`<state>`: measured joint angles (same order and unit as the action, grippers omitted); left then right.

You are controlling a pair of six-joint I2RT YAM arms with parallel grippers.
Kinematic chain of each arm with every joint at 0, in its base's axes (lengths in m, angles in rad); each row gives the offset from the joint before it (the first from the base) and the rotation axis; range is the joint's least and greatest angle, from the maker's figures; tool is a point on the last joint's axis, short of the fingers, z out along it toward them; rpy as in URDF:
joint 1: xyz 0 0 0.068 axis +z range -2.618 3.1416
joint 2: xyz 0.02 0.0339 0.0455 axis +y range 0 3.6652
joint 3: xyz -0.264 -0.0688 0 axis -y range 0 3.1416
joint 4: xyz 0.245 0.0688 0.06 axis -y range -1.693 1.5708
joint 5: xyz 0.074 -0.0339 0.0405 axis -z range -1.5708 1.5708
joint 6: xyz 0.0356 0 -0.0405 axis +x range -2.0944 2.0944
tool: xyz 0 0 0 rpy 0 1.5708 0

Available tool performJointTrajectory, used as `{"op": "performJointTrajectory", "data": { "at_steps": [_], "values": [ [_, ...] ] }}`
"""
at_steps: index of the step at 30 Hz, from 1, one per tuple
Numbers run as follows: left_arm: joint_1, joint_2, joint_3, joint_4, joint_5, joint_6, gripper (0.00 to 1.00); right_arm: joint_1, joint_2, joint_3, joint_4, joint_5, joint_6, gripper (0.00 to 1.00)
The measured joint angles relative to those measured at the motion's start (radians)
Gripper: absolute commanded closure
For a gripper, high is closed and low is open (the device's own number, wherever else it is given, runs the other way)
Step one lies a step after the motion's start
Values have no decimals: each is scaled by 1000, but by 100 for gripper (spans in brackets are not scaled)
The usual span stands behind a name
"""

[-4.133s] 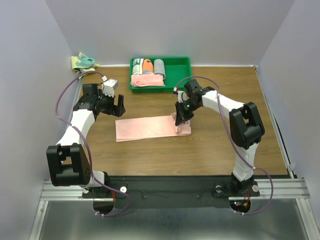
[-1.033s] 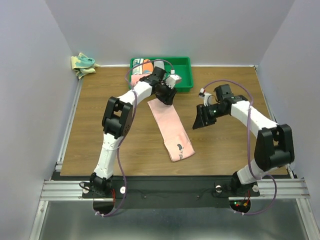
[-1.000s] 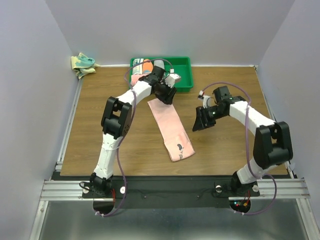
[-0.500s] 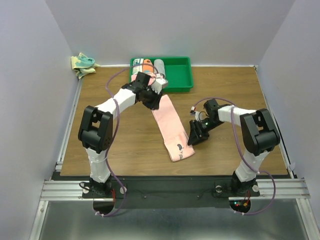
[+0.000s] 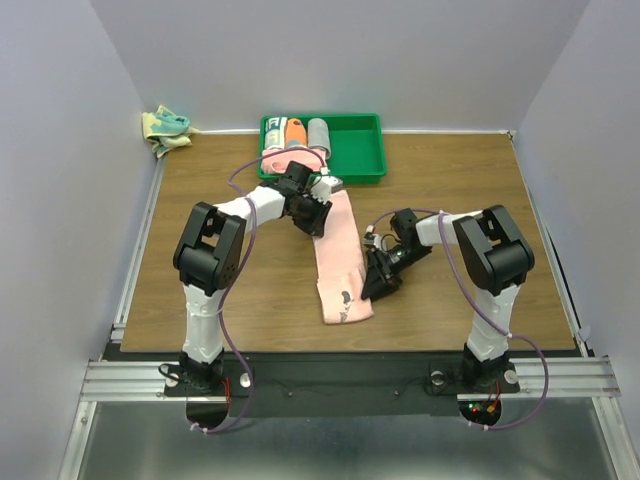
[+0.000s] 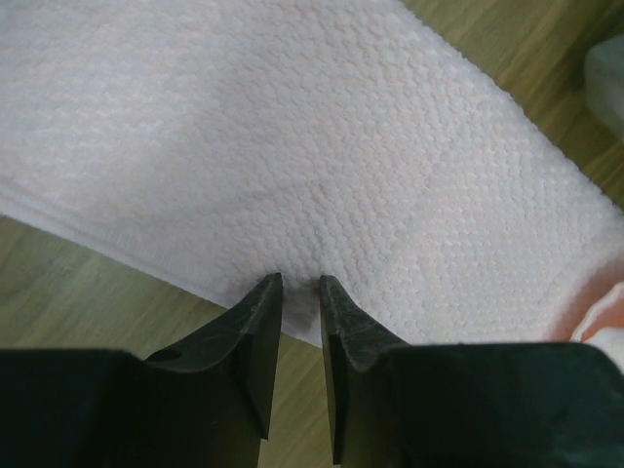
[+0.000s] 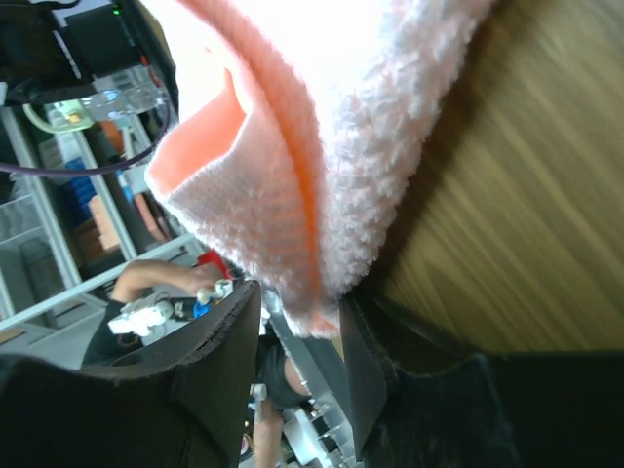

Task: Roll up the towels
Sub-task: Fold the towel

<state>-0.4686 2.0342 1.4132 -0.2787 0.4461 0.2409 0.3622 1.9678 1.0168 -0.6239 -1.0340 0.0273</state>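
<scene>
- You have the pink towel (image 5: 338, 255) lying flat on the table (image 5: 250, 290) as a narrow strip, running from just in front of the green tray (image 5: 355, 145) down towards the arms
- Its colour is a pale peach-pink, and a small dark mark (image 5: 342, 296) sits close to the near end
- Up close the cloth (image 6: 292, 127) shows a fine pebbled weave, with faint creases running into the spot where it is pinched
- Your left gripper (image 6: 300, 283) is on the left long edge of the strip, partway down from the far end, jaws drawn narrow on the hem
- Your right gripper (image 5: 375, 285) is at the right edge near the near end; in its wrist view a thick, doubled edge of the towel (image 7: 322, 127) fills the gap between the fingers (image 7: 219, 361), so it is clamped on it
- The teal towel (image 5: 165, 124) with pale yellow edges lies crumpled at the far left corner, well apart from both arms
</scene>
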Motion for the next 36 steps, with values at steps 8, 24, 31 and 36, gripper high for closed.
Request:
{"op": "performJointTrajectory", "data": {
  "at_steps": [8,24,31,36],
  "values": [
    [63,101,153,1,-18,-5,55,12,13,28,50,13,72,50],
    [87,-343,-48,-2,23,56,1,-31,-245,188,151,222,124,50],
    [190,-634,-199,135,144,16,1,66,-115,284,204,263,175,41],
    [275,-736,-314,180,203,-6,1,125,-37,285,215,296,187,41]
  ]
}}
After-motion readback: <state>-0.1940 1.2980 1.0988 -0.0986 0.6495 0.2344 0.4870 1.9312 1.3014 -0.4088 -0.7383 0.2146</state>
